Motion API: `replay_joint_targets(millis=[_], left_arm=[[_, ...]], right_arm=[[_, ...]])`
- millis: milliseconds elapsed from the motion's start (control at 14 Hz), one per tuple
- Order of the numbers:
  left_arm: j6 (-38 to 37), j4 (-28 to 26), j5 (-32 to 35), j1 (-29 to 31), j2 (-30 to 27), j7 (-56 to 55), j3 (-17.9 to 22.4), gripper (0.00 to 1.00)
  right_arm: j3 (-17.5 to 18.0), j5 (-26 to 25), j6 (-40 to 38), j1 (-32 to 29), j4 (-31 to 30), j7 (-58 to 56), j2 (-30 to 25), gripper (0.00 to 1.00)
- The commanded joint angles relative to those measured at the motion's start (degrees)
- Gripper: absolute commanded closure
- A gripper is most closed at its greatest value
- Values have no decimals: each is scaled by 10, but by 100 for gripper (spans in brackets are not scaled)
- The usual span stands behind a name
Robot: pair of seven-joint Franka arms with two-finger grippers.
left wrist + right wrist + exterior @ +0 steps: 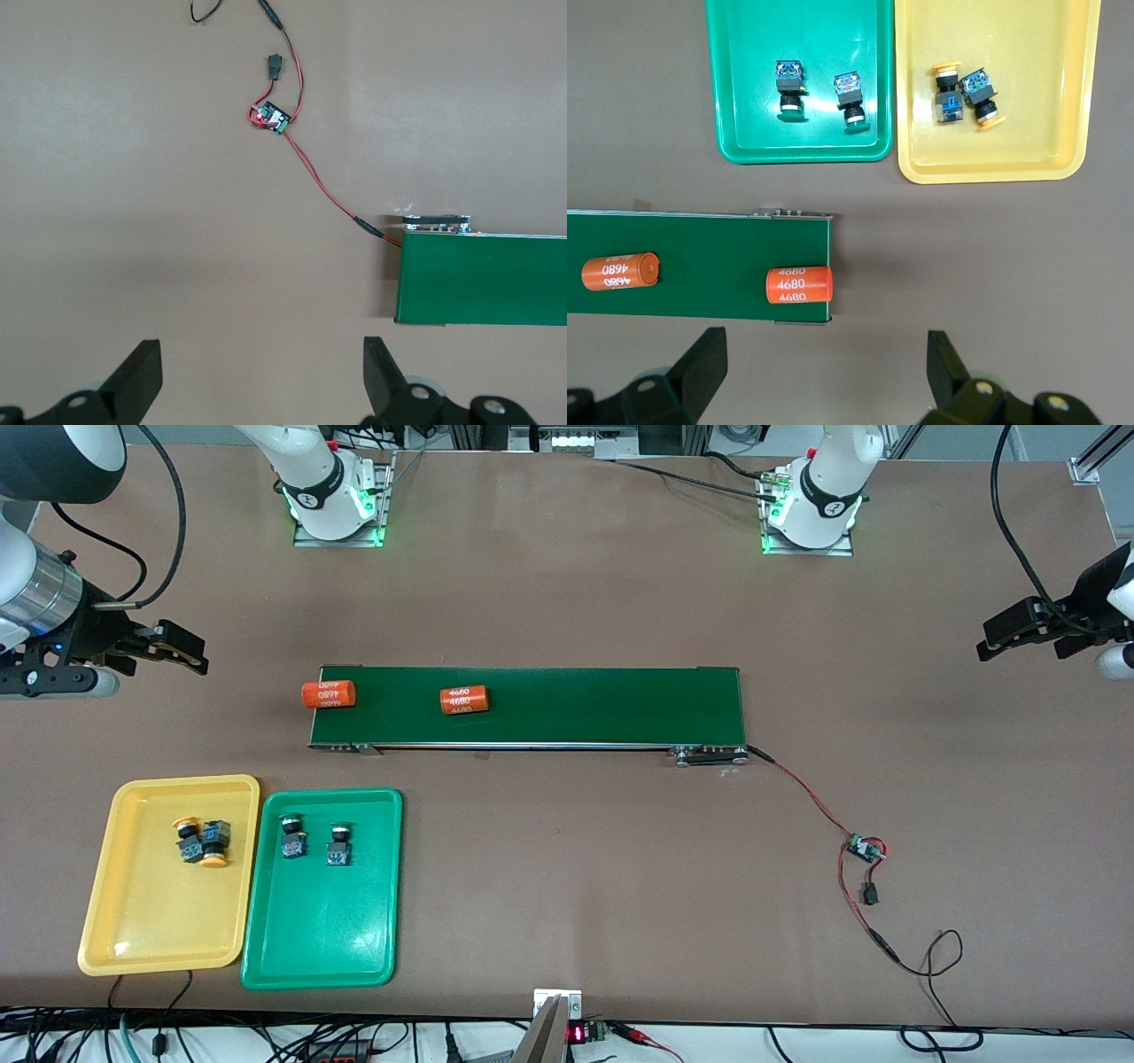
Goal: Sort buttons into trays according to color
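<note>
Brown table [567, 602]: both yellow buttons [200, 841] lie touching in the yellow tray [133, 921], both green buttons [314, 840] apart in the green tray [319, 939], so sorting looks done. Left gripper [1041, 631] and right gripper [168, 648] hover wide open and empty at their table ends; two orange cylinders [464, 700] sit on the belt [602, 708].

Dark green conveyor belt [567, 707] with two orange cylinders [464, 701], one [329, 694] overhanging its end; red wiring [849, 868].

A broad table with a matte brown top [567, 886] fills the scene — evenly lit from above. Along its edge nearest the front camera, tangled black cables [266, 1041] hang over a pale floor.
</note>
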Motion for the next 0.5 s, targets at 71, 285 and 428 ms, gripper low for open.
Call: replay_joint_targets(millis=[71, 285, 428], left_arm=[[1, -5, 15, -1, -11, 10, -2, 0], [1, -5, 15, -1, -11, 10, -2, 0], [0, -6, 15, -1, -11, 10, -2, 0]], right_arm=[[3, 2, 2, -5, 4, -3, 0, 0], [3, 2, 2, -5, 4, -3, 0, 0], [2, 2, 2, -8, 4, -5, 0, 0]])
